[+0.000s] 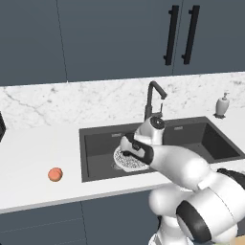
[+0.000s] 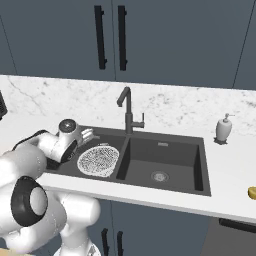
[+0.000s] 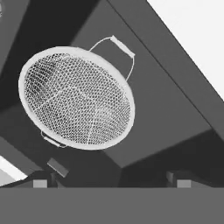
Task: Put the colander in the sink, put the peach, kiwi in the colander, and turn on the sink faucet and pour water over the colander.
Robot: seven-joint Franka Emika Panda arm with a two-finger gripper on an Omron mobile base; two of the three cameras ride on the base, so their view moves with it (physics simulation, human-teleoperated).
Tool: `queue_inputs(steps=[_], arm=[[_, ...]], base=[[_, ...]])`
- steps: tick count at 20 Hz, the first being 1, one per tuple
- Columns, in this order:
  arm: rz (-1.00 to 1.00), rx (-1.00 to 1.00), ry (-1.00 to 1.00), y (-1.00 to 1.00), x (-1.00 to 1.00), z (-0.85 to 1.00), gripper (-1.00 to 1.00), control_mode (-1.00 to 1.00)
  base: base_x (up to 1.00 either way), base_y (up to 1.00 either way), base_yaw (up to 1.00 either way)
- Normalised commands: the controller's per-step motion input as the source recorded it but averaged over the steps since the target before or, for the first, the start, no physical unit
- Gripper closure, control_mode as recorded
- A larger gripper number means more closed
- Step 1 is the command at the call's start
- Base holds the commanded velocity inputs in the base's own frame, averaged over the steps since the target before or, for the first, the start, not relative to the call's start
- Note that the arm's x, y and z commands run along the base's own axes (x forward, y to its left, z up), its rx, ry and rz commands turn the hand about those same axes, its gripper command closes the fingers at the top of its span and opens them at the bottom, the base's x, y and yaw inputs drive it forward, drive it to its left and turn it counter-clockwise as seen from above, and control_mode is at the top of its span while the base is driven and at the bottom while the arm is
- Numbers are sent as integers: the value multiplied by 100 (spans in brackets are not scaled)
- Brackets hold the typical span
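colander (image 2: 98, 160): it lies in the left basin of the sink (image 2: 192, 172), upright, with nothing inside; in the hand view (image 3: 76, 97) two thin wire handles stand out at opposite sides of its rim.
hand (image 3: 111, 180): released, fingers wide apart, nothing between them; it hangs over the left basin just beside the colander and does not touch it. In the left base view the hand (image 1: 128, 149) covers a part of the colander (image 1: 129, 161).
peach (image 1: 55, 174): on the white desk (image 1: 28, 158), left of the sink, well apart from the colander.
faucet (image 2: 128, 111): tall and dark, at the back edge of the sink, behind the wall between the two basins; the spout points to the front, along that wall.
right basin: a round steel drain (image 2: 159, 176) in its floor.
soap dispenser (image 2: 223, 128): white, on the desk behind the right corner of the sink.
yellow-brown thing (image 2: 252, 192): at the right edge of the desk, cut off by the frame; I cannot tell what it is.
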Motion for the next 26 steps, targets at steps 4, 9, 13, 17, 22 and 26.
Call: queue_inputs(steps=[4, 9, 13, 17, 22, 26], arm=[[-25, -15, 0, -19, -56, 92, -100, -100], [-23, -12, 0, -24, -81, 83, -100, -100], [-21, -3, 3, -16, -73, 99, -100, -100], [-6, -1, 21, -39, -57, 69, -100, -100], [-9, 0, 14, -75, -51, 27, -100, -100], [-38, 1, 7, -95, -20, 0, -100, -100]], base=[[0, 0, 0], [0, 0, 0], [0, 0, 0], [0, 0, 0], [0, 0, 0], [0, 0, 0]])
